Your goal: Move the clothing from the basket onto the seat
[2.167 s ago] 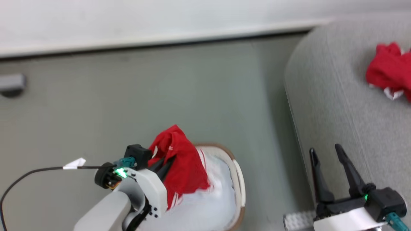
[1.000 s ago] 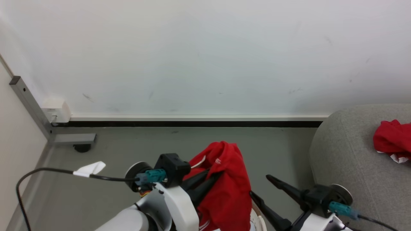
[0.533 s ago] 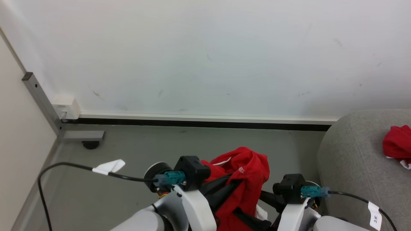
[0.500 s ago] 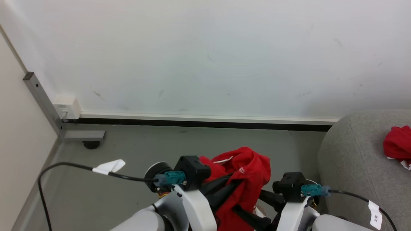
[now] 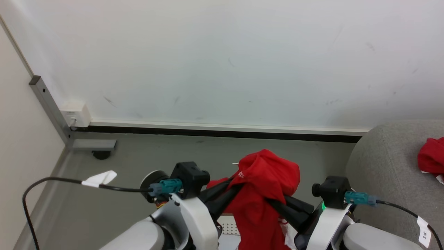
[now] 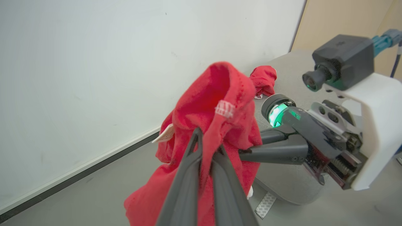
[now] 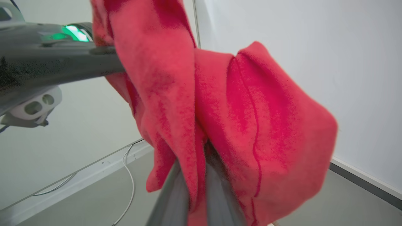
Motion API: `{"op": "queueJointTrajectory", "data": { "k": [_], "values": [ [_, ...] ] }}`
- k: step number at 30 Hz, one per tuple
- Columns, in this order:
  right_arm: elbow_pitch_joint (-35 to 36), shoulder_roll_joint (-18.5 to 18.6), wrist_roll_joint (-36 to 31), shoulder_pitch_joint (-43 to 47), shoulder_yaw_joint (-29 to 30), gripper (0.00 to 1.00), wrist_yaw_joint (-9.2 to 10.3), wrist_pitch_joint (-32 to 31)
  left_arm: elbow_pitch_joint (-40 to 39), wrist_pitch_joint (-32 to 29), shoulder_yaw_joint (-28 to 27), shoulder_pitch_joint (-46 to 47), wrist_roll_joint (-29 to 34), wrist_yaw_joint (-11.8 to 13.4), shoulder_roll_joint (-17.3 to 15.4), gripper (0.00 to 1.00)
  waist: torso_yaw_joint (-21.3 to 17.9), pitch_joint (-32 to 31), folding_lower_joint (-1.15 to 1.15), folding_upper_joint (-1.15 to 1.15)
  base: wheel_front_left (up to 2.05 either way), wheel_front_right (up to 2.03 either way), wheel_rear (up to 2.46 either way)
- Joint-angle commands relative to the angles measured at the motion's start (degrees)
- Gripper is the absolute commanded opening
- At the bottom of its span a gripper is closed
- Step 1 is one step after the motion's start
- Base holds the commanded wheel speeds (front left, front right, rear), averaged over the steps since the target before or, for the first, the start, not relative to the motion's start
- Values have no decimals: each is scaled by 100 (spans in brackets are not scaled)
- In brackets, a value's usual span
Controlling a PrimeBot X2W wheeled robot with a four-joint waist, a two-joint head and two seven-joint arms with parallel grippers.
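Unreadable white label (image 6: 225, 108) on red clothing (image 6: 193, 110)

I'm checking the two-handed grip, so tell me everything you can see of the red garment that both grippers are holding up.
The bright red soft fabric garment hangs crumpled in mid-air above the grey floor. It looks fleecy, with stitched seams and a small white label near its top fold. The left gripper and right gripper are both shut on it, from opposite sides.
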State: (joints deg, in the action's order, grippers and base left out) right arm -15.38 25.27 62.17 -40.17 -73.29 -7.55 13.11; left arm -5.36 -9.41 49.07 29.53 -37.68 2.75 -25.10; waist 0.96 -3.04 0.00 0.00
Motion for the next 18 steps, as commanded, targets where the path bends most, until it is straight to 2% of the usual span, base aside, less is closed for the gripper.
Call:
{"op": "queueJointTrajectory", "data": {
  "k": [1,9,13,18],
  "values": [
    [-100,82,46,-119,1,0,13,85,75,156,-49,-80,55,60,-43,100,-20,4,0,0,0,0,0],
    [-403,240,-35,-192,307,0,13,213,453,720,-57,-389,289,259,5,100,-38,25,0,0,0,0,0],
    [-449,290,-191,-78,736,0,13,212,842,1317,-23,-692,403,296,42,100,-54,42,0,0,0,0,0],
    [-427,251,-490,135,1207,0,13,211,1330,1990,135,-1016,359,8,185,100,-52,64,0,0,0,0,0]
  ]
}}
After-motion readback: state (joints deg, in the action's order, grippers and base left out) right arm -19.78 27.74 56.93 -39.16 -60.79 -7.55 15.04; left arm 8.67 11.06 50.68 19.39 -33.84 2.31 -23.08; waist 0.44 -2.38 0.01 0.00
